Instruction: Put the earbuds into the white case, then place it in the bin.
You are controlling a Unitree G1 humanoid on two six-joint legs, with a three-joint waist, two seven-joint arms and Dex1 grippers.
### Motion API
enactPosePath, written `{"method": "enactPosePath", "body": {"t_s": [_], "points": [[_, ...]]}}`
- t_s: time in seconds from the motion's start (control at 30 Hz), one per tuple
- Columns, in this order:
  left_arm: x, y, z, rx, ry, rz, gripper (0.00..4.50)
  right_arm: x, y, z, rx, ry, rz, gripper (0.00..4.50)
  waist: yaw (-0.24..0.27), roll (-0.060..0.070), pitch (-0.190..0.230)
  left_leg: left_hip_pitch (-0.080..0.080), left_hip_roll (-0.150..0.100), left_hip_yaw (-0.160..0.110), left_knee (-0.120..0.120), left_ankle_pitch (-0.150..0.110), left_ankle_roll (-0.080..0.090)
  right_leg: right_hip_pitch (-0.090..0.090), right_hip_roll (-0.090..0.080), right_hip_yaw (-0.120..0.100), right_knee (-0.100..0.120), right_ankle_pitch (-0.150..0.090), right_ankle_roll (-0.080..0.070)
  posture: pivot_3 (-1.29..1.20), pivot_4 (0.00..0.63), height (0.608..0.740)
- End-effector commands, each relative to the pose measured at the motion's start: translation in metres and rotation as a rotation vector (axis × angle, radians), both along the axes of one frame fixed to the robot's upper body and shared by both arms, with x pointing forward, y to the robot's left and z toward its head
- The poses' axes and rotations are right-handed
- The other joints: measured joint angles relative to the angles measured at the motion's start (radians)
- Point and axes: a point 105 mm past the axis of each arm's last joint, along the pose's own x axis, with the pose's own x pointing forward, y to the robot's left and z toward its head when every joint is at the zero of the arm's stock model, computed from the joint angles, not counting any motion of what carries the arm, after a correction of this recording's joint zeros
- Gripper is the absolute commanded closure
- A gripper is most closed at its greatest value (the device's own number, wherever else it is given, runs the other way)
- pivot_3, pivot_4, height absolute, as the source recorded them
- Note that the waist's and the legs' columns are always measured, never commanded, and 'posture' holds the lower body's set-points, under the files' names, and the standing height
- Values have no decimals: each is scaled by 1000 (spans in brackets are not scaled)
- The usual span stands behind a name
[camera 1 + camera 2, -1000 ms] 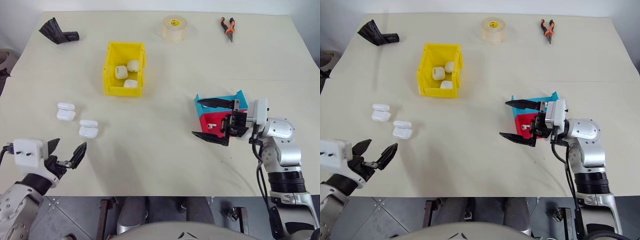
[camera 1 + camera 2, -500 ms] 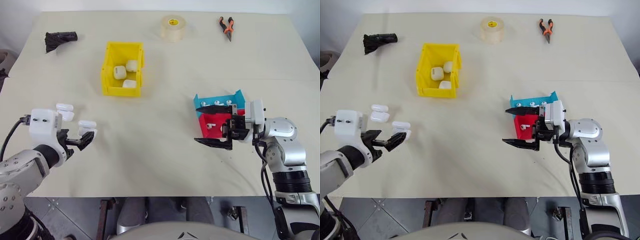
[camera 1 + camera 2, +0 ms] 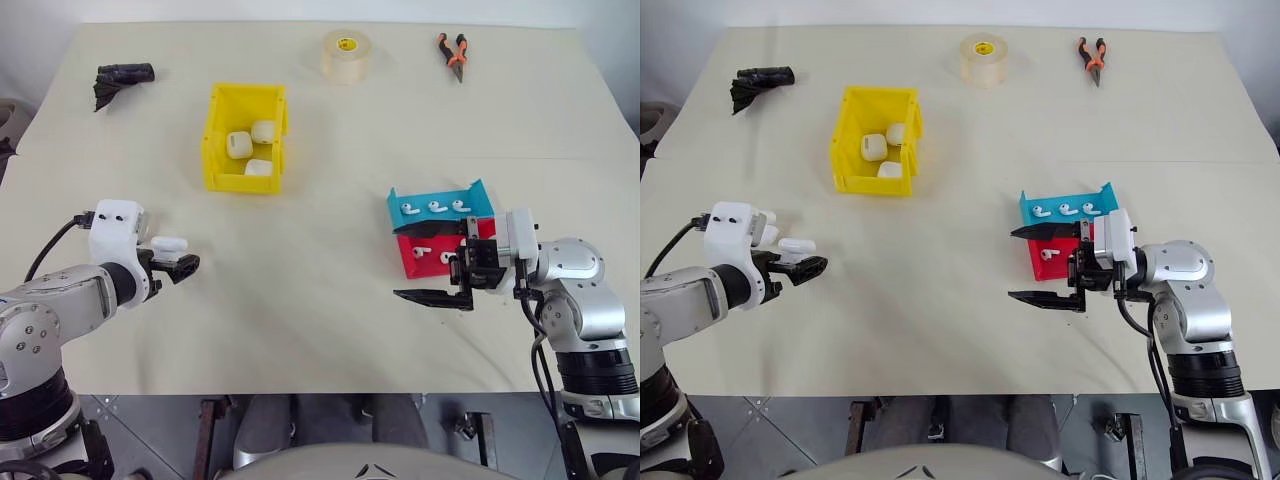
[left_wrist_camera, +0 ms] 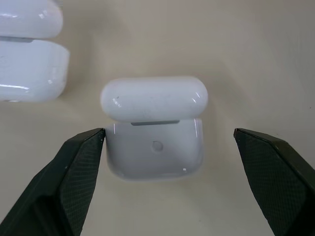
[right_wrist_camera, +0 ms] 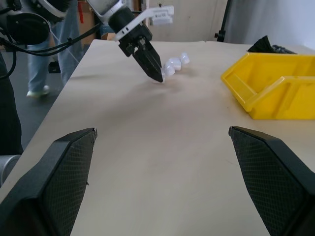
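Observation:
A white case (image 4: 153, 125) lies on the table with its lid flipped up. My left gripper (image 4: 168, 133) is open, one finger on either side of the case and apart from it; from above it sits at the table's left (image 3: 800, 266). A second white case (image 4: 29, 64) lies just beside the first. The earbuds (image 3: 431, 207) lie in a blue tray (image 3: 478, 193), and more of them (image 3: 421, 252) in a red tray (image 3: 408, 262). Right in front of those trays my right gripper (image 3: 437, 265) stands open and empty. The yellow bin (image 3: 213, 150) holds three white cases.
A tape roll (image 3: 348, 55) and orange-handled pliers (image 3: 455, 52) lie at the far edge, a black object (image 3: 120, 78) at the far left. In the right wrist view a person (image 5: 44, 49) stands beyond the table's left end.
My left gripper has moved forward and tipped downward, so the open case now lies between its fingers. The right gripper has hardly moved.

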Motion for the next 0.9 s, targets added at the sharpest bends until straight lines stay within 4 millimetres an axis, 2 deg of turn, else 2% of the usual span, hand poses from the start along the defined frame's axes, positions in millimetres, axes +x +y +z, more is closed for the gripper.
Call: {"method": "enactPosePath", "body": {"t_s": [0.03,0.23,0.37,0.9], "points": [[4,3,5,0,-18,24,50,-5,1,10,13,-41,4,0,0,0,0,0,0,0,0,0,0,0,0,0,0,0,0,0,150,740],[7,-4,1,-24,-21,41,50,-4,1,10,13,-42,4,0,3,0,0,0,0,0,0,0,0,0,0,0,0,0,0,0,150,740],[2,-6,-6,-23,4,36,50,-2,2,11,16,-45,1,0,1,0,0,0,0,0,0,0,0,0,0,0,0,0,0,0,150,740],[-2,6,-9,27,102,-16,50,-3,6,8,28,-41,-9,0,1,0,0,0,0,0,0,0,0,0,0,1,0,0,0,0,150,740]]}}
